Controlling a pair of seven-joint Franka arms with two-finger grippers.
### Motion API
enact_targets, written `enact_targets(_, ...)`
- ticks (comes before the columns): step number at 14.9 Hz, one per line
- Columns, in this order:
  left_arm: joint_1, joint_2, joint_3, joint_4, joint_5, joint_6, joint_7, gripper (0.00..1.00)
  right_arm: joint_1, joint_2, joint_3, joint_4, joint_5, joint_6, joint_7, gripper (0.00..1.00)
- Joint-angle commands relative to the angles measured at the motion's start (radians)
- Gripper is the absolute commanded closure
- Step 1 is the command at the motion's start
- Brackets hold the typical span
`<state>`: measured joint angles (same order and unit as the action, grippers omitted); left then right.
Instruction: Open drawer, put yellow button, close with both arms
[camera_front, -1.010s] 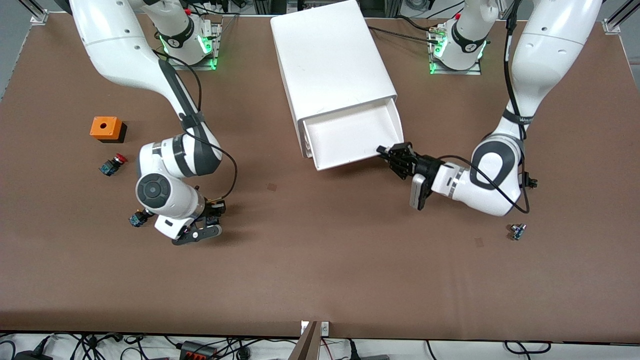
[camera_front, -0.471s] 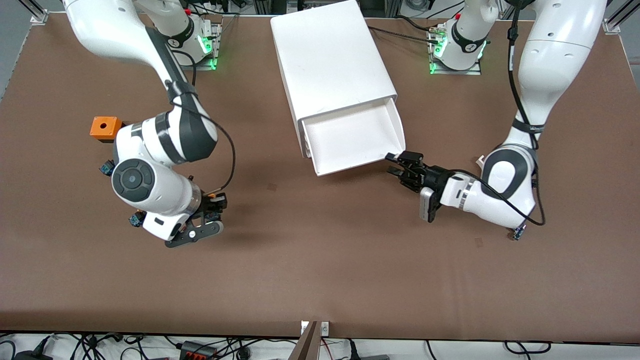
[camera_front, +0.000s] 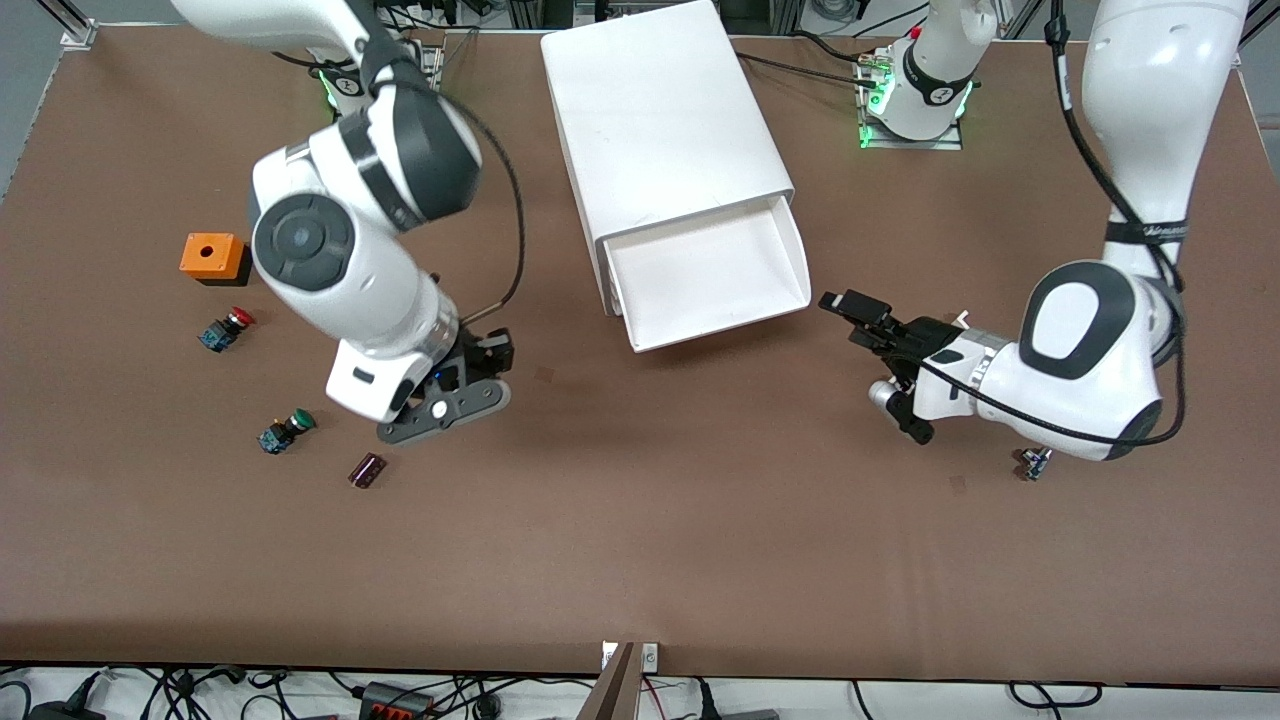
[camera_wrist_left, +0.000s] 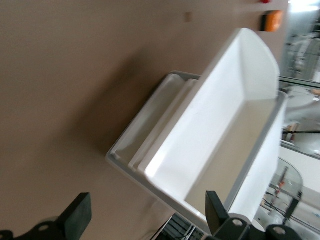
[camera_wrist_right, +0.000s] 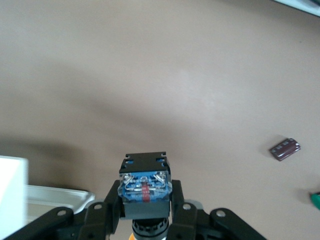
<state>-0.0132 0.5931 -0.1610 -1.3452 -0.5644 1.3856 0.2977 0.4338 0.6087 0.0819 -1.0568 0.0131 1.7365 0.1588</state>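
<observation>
The white cabinet (camera_front: 665, 130) stands mid-table with its top drawer (camera_front: 710, 275) pulled open and empty. My right gripper (camera_front: 488, 355) is up over the bare table between the green button and the cabinet. In the right wrist view it (camera_wrist_right: 145, 207) is shut on the yellow button (camera_wrist_right: 145, 187): the blue base faces the camera and a sliver of orange cap shows below. My left gripper (camera_front: 852, 315) is open and empty, just off the drawer's front corner toward the left arm's end. In the left wrist view it (camera_wrist_left: 145, 220) faces the open drawer (camera_wrist_left: 220, 135).
An orange box (camera_front: 212, 257), a red-capped button (camera_front: 226, 329), a green-capped button (camera_front: 283, 431) and a small maroon part (camera_front: 367, 469) lie toward the right arm's end. Another small part (camera_front: 1034, 463) lies by the left arm's elbow.
My right gripper has risen off the table with the yellow button and moved toward the cabinet, uncovering the green button and the maroon part. My left gripper has drawn away from the drawer front.
</observation>
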Motion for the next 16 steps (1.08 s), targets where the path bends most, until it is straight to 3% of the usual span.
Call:
enact_targets(1,-0.017,-0.048,-0.011,0.021,0.177,-0.023,-0.168,0.00,0.098,-0.012,0.003,0.033,0.005,-0.012,0.146,1.00)
enact_targets(5,-0.082,-0.099,-0.011,0.024,0.501,-0.031,-0.252,0.00,0.167,0.008,0.009,0.077,0.007,0.037,0.268,1.00)
enact_targets(6,-0.082,-0.102,-0.005,0.059,0.536,-0.066,-0.252,0.00,0.199,0.011,0.006,0.077,0.005,0.043,0.272,1.00)
enact_targets(9,-0.068,-0.035,0.009,0.184,0.593,-0.111,-0.244,0.00,0.284,0.038,-0.002,0.078,0.001,0.060,0.321,1.00)
enact_targets(12,-0.057,-0.012,0.009,0.182,0.629,-0.016,-0.249,0.00,0.353,0.063,-0.011,0.078,-0.037,0.080,0.388,1.00)
enact_targets(16,-0.056,-0.010,0.009,0.175,0.630,-0.014,-0.250,0.00,0.379,0.098,-0.011,0.078,-0.041,0.109,0.438,1.00)
